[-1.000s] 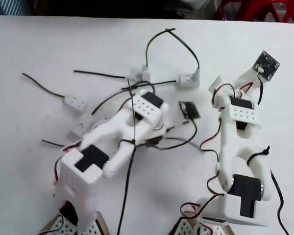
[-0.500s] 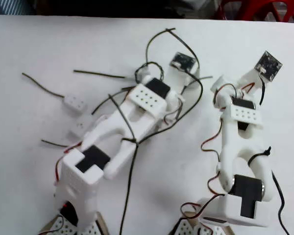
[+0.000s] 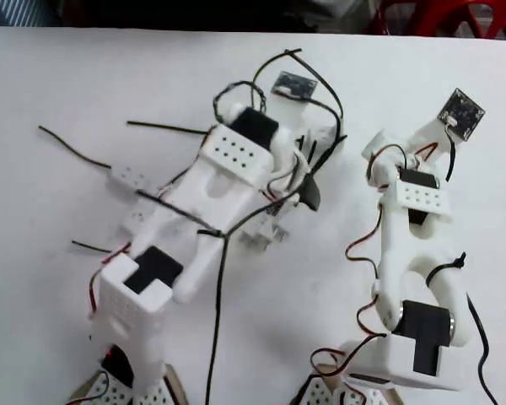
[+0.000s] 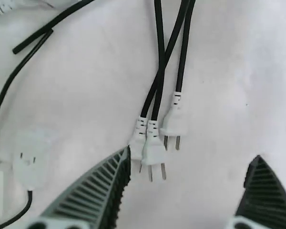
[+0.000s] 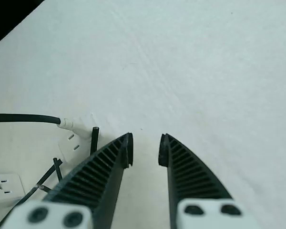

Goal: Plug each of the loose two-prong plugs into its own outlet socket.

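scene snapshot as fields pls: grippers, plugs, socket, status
left gripper: open, hovering above the plugs, gripping nothing
plugs: three white two-prong plugs on black cords, side by side, loose on the white table
socket: white outlet socket off to one side of them, slots showing
right gripper: slightly open, empty, above bare table
status: those three plugs not yet plugged in

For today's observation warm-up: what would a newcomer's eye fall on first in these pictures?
Three white two-prong plugs lie bunched on the white table, beside one finger of the open left pincer. In the high view, loose black cords sprawl around the left arm, with a white outlet socket nearby.
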`<action>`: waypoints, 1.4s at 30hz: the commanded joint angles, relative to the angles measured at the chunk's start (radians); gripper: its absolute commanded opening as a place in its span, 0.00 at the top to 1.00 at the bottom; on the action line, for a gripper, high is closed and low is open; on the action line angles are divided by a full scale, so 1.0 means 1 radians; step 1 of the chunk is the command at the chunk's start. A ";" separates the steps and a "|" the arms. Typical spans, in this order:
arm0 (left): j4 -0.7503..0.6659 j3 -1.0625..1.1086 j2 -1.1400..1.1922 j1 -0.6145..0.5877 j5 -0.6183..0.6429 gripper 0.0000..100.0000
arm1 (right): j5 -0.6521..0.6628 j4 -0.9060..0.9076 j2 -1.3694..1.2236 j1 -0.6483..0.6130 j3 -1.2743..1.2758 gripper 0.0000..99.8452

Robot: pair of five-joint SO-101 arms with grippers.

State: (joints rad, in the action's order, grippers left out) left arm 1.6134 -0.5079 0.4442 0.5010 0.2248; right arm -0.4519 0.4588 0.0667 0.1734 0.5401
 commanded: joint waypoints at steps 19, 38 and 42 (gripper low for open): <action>0.163 0.173 -0.739 -0.183 -0.238 0.69 | 0.141 0.492 0.203 -0.260 -0.092 0.91; -0.511 1.459 -1.311 -0.674 -0.532 0.69 | 0.110 0.608 -0.044 -0.463 -0.166 0.91; -0.646 1.628 -1.366 -0.679 -0.531 0.69 | 0.103 0.661 -0.128 -0.466 -0.239 0.90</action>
State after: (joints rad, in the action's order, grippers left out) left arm 1.1116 0.9774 -0.8462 -0.1619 -0.2938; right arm -0.3399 1.0879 -0.0391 -0.2854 0.3759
